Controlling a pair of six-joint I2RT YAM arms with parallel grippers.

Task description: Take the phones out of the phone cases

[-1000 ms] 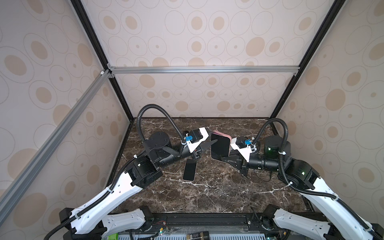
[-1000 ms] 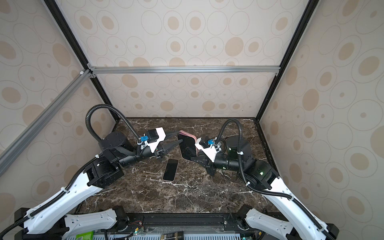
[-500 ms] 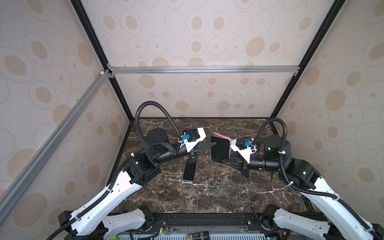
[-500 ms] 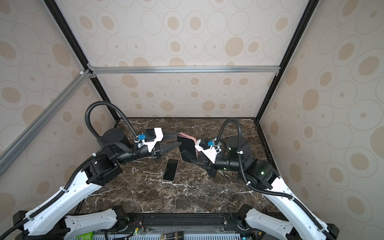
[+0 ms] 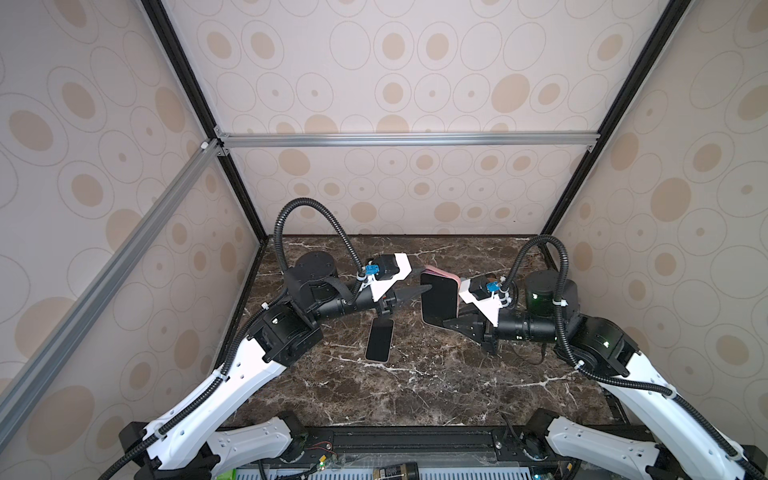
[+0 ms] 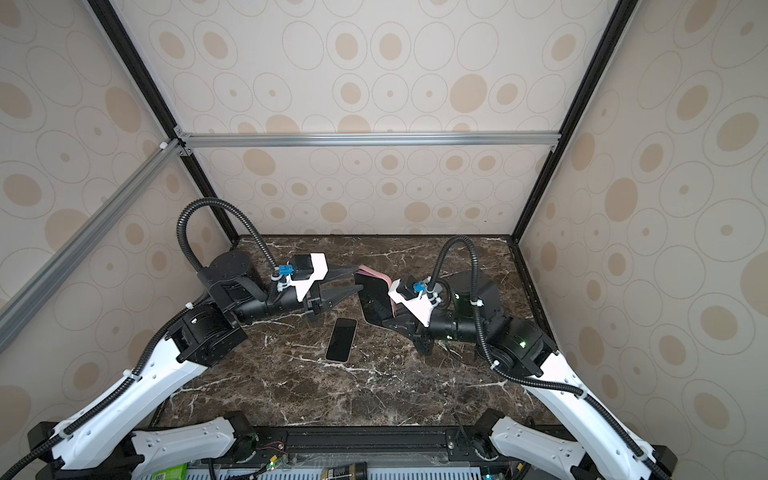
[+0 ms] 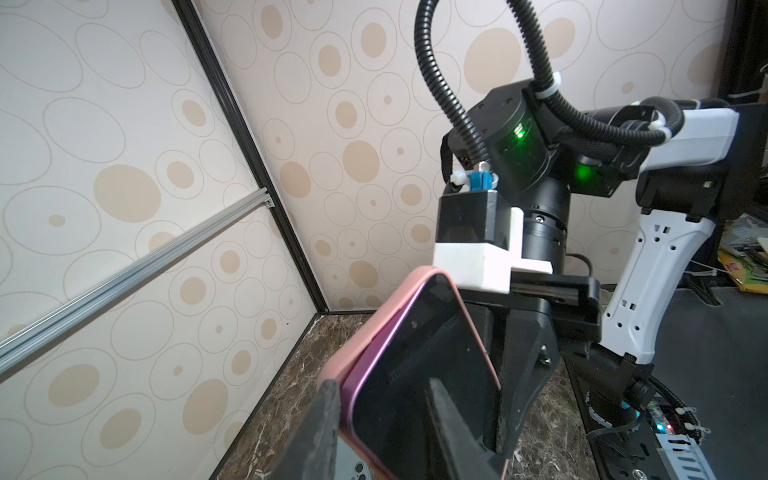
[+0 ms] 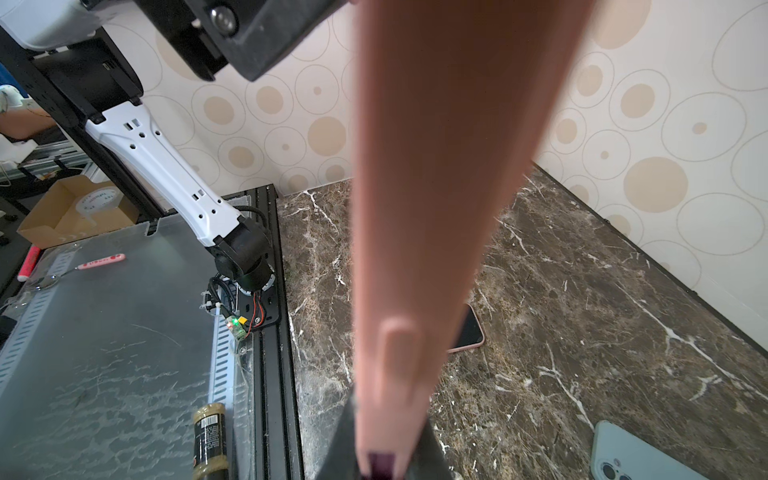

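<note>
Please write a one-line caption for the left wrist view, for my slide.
Left gripper, open, straddles the edge of the phone in its pink case, held up by the right gripper.

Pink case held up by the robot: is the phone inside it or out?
Partly out. In the left wrist view the pink case rim is off one side of the purple-edged phone, with its dark screen showing.

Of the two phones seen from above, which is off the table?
The phone in the pink case, gripped upright by the right gripper; the other phone lies flat on the table, screen up.
</note>
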